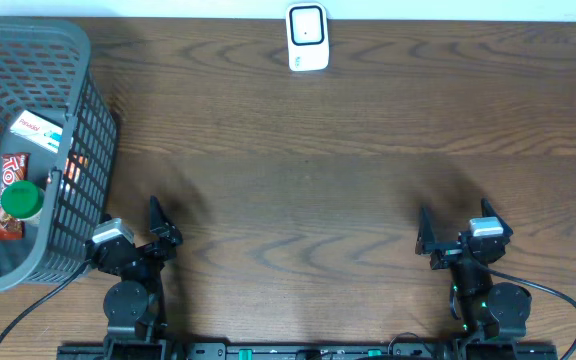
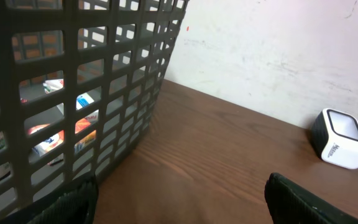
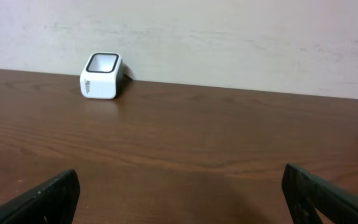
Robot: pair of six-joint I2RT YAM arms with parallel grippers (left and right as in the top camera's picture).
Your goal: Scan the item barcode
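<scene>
The pick-up step is judged not yet begun: both pairs of jaws are held wide and empty, so an item (image 1: pixel 40 132) must be fetched from the basket (image 1: pixel 88 150) at left and shown to the scanner (image 1: pixel 307 38) across the surface (image 1: pixel 318 200).

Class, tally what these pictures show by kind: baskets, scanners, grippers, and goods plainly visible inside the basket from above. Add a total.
Baskets: 1 (grey basket)
Scanners: 1 (white scanner)
Grippers: 2 (left gripper, right gripper)
Goods seen in basket: 3 (white pack, red packet, green-capped container); more may be hidden
Total: 7
</scene>
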